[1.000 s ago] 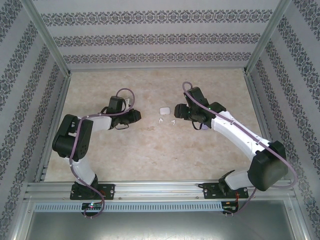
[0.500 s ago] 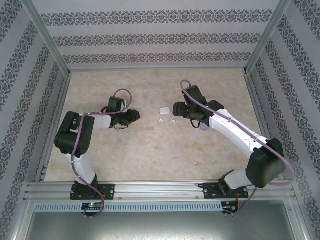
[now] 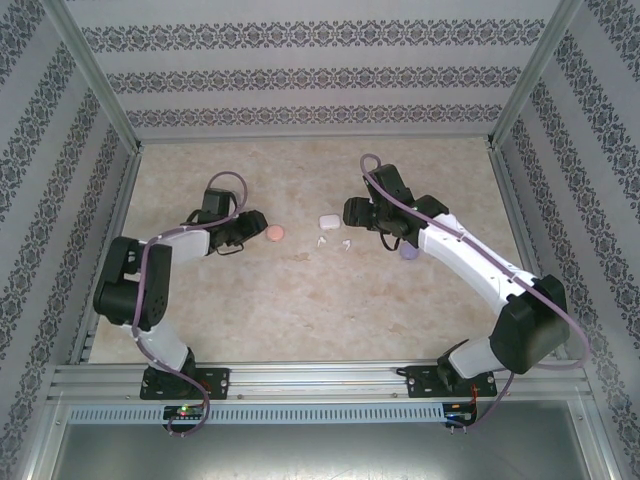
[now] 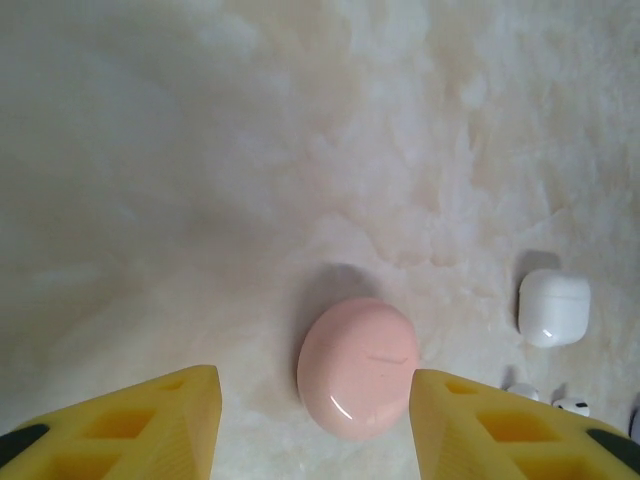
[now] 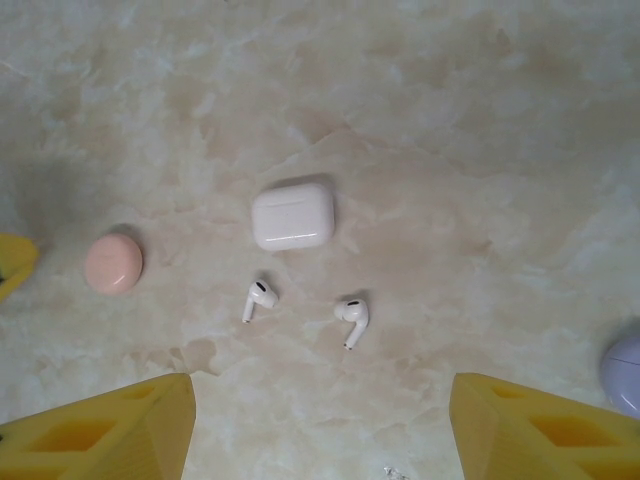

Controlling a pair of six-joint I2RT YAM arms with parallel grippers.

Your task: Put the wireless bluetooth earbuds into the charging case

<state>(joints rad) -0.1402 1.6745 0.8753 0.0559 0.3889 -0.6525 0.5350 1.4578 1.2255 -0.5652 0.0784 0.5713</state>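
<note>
On the tabletop, round case left of boxy case; left earbud and right earbud just before the boxy case, apart; third case farther right.

We find open worktop between the pink case and the white case; two earbuds lie just before the white one, bare gaps around each.

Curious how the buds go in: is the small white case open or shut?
Shut: the small white rounded plastic case lies lid closed, only a seam showing; two white stemmed earbuds lie outside it.
</note>
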